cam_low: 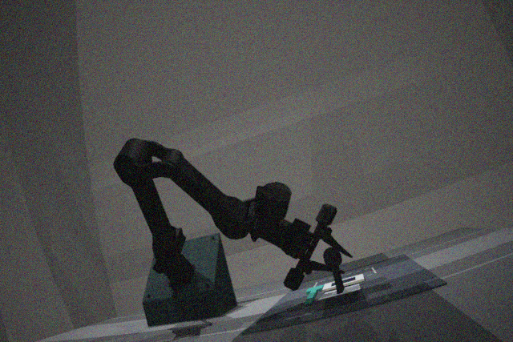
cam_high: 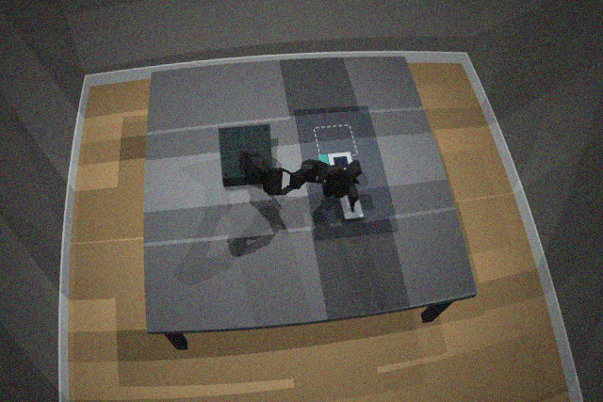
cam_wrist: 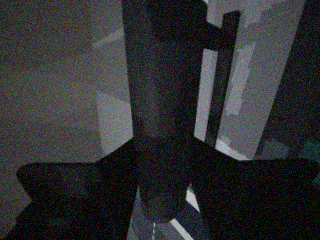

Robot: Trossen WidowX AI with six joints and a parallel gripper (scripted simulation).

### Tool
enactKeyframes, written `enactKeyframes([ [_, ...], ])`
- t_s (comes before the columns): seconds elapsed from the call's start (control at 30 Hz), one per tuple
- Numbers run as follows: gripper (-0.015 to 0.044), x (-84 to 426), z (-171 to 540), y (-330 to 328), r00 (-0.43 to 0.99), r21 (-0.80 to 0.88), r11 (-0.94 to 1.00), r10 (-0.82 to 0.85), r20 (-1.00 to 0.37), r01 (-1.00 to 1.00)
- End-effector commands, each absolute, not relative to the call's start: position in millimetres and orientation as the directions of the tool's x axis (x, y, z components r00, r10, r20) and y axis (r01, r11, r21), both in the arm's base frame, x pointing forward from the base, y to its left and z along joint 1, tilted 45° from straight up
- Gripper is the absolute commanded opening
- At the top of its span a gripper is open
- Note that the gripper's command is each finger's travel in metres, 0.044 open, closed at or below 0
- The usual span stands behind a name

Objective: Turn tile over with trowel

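Observation:
My gripper [cam_high: 347, 186] [cam_low: 336, 261] [cam_wrist: 163, 135] is shut on the trowel's thick dark handle [cam_low: 332, 255] [cam_wrist: 162, 90], low over the mat [cam_high: 382, 215] [cam_low: 408, 275]. A dark post runs down from the handle. A pale flat piece [cam_high: 353, 215], seemingly the blade, shows beneath the gripper; its front end is hidden. The tile [cam_high: 333, 159] [cam_low: 359, 278] has a white border and dark centre facing up. It lies just below the dashed outline [cam_high: 332, 125] [cam_wrist: 154, 231] in the top view. Whether the blade touches the tile is hidden.
A teal piece [cam_high: 323, 159] [cam_low: 313, 291] [cam_wrist: 310, 150] stands against the tile's side nearest the arm base. The dark green base block [cam_high: 255, 136] [cam_low: 203, 255] is at the left. Strong shadow bands cross the table [cam_high: 219, 285], and the arm covers part of the mat.

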State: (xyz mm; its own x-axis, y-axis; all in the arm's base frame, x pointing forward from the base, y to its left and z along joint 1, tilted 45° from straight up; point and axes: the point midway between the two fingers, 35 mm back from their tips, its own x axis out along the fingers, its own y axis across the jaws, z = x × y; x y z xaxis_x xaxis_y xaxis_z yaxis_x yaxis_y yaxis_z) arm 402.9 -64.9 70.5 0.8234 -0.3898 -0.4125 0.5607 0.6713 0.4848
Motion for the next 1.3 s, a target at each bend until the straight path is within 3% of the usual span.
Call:
enactKeyframes([
  [0.0, 0.0000, 403, 67, -60, 0.827, 0.483, 0.679, -0.382, -0.412, 0.554],
  [1.27, 0.0000, 397, 49, -20, 0.822, 0.538, 0.630, -0.340, -0.458, 0.560],
])
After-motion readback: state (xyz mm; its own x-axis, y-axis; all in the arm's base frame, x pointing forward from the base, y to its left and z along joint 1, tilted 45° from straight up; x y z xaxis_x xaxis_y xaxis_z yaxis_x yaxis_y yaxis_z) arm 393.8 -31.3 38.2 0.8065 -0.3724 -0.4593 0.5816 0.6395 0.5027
